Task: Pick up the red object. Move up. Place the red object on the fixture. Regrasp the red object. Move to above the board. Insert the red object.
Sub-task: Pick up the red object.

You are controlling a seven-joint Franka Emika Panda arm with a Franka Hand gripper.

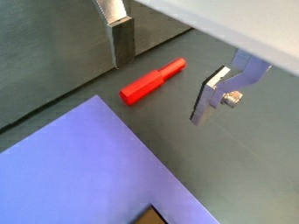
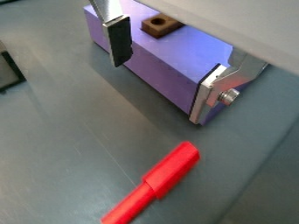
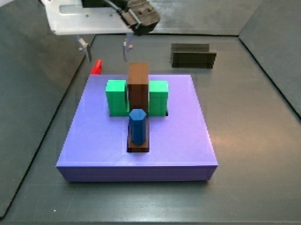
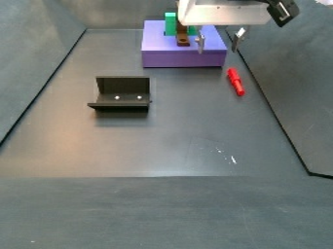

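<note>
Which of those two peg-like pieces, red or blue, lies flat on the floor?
The red object: it lies flat on the floor beside the board, under the open pincer. The blue peg stands upright on the board.

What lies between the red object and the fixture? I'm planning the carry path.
Only bare dark floor: in a side view, nothing stands between the red object and the fixture. The gripper hangs open above the object.

You see only a corner of the board (image 1: pixel 82 166) in a wrist view. In a side view, the gripper (image 4: pixel 219 37) fingers are visibly apart, and the red object (image 3: pixel 98 66) is partly hidden behind the board's edge.
</note>
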